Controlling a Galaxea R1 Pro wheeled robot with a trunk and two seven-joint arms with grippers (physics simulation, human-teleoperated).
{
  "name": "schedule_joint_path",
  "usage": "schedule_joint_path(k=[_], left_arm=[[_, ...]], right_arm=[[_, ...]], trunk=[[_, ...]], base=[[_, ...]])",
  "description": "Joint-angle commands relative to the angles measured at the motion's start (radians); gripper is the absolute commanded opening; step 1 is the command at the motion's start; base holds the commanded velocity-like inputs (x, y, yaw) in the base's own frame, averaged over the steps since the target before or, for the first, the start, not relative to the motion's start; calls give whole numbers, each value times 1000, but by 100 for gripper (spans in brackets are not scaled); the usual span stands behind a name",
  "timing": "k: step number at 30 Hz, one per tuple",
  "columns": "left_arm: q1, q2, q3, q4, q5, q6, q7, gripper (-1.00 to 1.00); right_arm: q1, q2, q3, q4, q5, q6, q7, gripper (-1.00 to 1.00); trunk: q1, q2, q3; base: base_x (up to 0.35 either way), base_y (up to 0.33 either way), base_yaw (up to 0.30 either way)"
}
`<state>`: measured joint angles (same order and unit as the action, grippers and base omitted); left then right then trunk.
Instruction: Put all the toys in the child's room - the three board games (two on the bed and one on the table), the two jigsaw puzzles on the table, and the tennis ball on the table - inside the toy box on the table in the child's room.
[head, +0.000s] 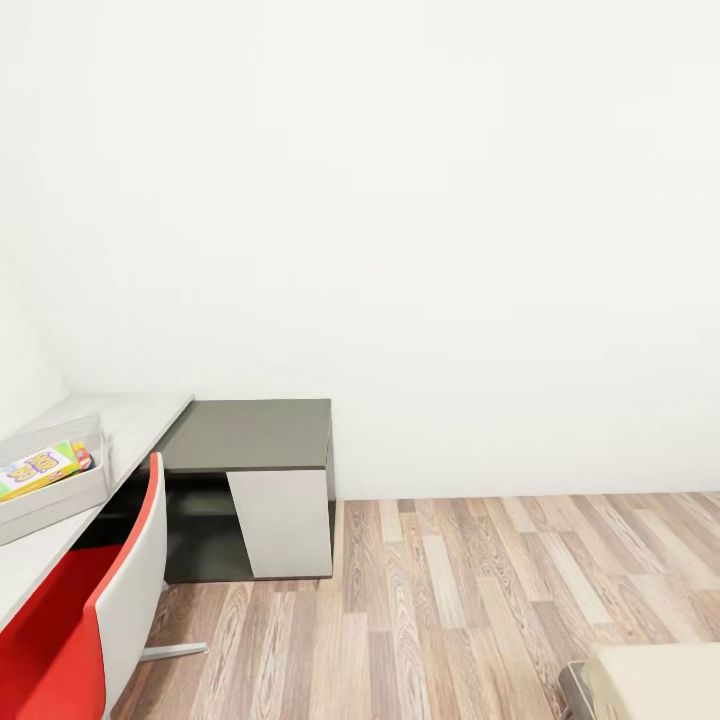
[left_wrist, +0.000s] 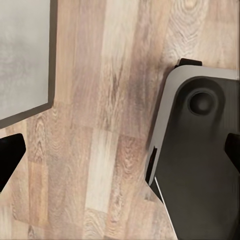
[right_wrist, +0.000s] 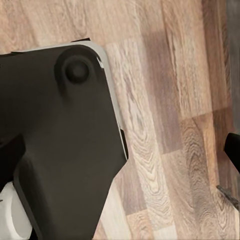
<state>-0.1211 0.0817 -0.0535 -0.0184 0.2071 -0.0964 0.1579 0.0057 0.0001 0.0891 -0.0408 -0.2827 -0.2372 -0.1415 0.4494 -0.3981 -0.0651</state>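
On the left side of the head view, at about nine o'clock, the long pale table (head: 120, 420) runs along the white wall (head: 400, 200). The grey toy box (head: 60, 490) sits on the table, near its front edge. Inside the toy box lies a flat board game (head: 35, 470) with a green border and bright print, and just beside it, toward three o'clock, there is a small strip of red and yellow that is too small to name. A red and white chair (head: 100, 610) stands in front of the table at about seven o'clock. A low dark-grey cabinet (head: 250, 440) with a white front panel touches the end of the table, close to the middle of the picture. The wood floor (head: 450, 600) spreads out toward four o'clock, and a beige corner of the bed (head: 650, 680) peeks in at five o'clock.

The left wrist view looks down at the floor, with the robot's dark base (left_wrist: 200, 150) beside it. The left gripper (left_wrist: 122, 152) has its two black fingertips far apart, so it is open and holds nothing. In the right wrist view the right gripper (right_wrist: 125, 155) also has its tips far apart and holds nothing.
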Motion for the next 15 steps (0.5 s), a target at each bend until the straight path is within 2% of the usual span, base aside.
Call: schedule_joint_path(k=[1,9,15], left_arm=[[-1,-1,-6,0,8,-3,2,100],[0,-5,-7,0,7,-3,2,100],[0,-5,-5,0,7,-3,2,100]], right_arm=[[0,2,9,-2,-9,-1,-3,100],[0,9,8,-2,-9,-2,-4,100],[0,-1,8,-2,-8,-2,-4,100]], trunk=[[1,-2,-2],[1,-2,-2],[1,-2,-2]], base=[[0,0,0],[0,0,0],[0,0,0]])
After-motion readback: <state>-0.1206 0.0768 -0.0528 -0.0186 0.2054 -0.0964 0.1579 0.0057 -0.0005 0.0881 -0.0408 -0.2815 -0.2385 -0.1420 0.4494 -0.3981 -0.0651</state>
